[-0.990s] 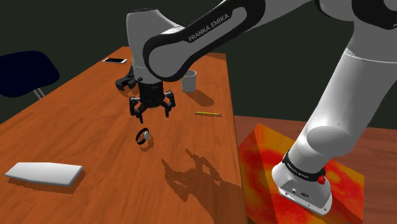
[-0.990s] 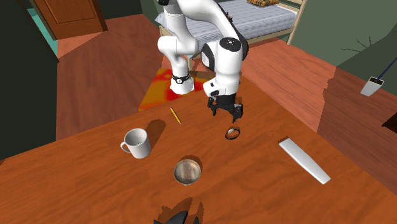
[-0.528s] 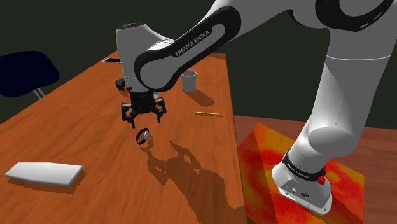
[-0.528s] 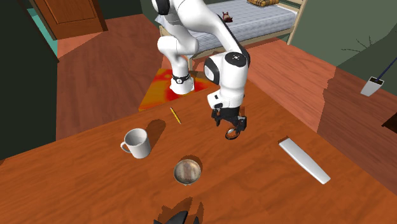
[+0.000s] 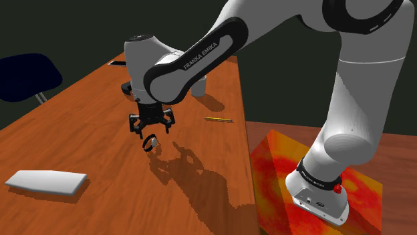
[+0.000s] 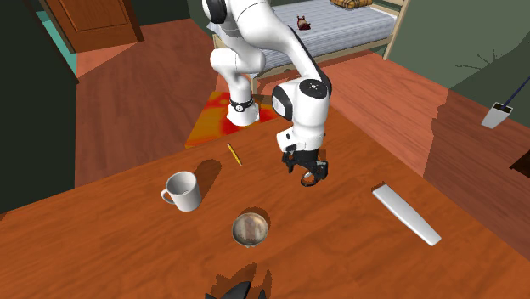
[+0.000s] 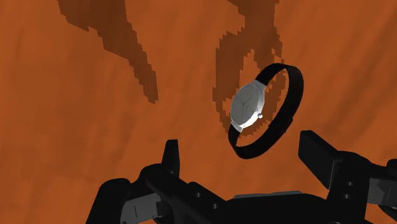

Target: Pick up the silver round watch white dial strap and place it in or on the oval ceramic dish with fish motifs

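Nothing is done yet: the watch (image 5: pixel 151 142) stands on edge on the worktop (image 5: pixel 80 133), left of centre in the shoulder view, just under wide-open jaws that do not touch it, so grasping, carrying and placing in the dish (image 6: pixel 250 228) remain.

Consists of fat, glossy white tubular links (image 5: pixel 361 87) joined by dark grey bands, with white "FRANKA EMIKA" lettering (image 5: pixel 200 52) along a black strip on the forearm. Ends in an all-black gripper (image 5: pixel 152 129) of angular, blocky build with two stubby fingers (image 7: pixel 321 159). Rises from a white foot (image 5: pixel 321 199) ringed by a black collar (image 5: pixel 318 175), with a small red dot (image 5: pixel 337 189) at its side.
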Robot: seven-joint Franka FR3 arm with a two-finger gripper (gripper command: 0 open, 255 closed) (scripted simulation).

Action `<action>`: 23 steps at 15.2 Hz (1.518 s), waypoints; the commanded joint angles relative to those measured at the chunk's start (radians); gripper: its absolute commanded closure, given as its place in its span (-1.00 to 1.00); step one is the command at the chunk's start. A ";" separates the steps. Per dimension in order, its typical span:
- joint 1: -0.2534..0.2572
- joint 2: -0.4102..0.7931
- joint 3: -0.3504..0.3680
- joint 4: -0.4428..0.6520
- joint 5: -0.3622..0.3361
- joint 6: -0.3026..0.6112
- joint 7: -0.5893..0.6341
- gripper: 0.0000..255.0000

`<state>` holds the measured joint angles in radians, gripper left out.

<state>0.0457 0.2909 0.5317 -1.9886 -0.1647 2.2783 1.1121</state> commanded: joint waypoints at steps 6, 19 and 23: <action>0.000 0.000 0.000 0.000 0.000 0.001 0.000 1.00; -0.010 -0.044 0.012 0.030 0.032 -0.068 -0.020 1.00; -0.016 -0.071 0.018 0.055 0.051 -0.115 -0.032 1.00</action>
<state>0.0318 0.2279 0.5485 -1.9405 -0.1191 2.1771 1.0837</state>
